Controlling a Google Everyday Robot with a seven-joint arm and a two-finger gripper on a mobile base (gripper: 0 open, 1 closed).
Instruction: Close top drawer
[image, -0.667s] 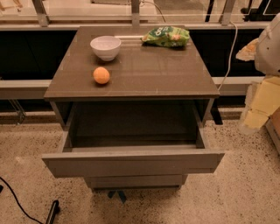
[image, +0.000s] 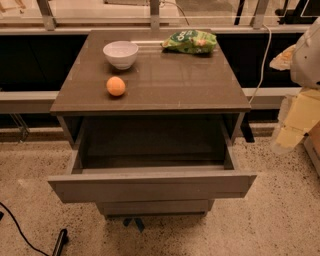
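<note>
The top drawer (image: 150, 186) is pulled far out of the grey-brown cabinet (image: 155, 95). Its wide flat front panel faces me and its dark inner box (image: 150, 145) is empty. A narrower, shorter drawer front (image: 155, 206) shows just below it. My gripper (image: 290, 135) hangs at the right edge of the view. It is to the right of the cabinet, well above the drawer's opening, and touches nothing. The white arm (image: 307, 60) rises above it.
On the cabinet top stand a white bowl (image: 120, 53), an orange fruit (image: 116, 86) and a green snack bag (image: 190, 41). A black cable (image: 20, 230) lies on the speckled floor at lower left. A rail and dark wall run behind the cabinet.
</note>
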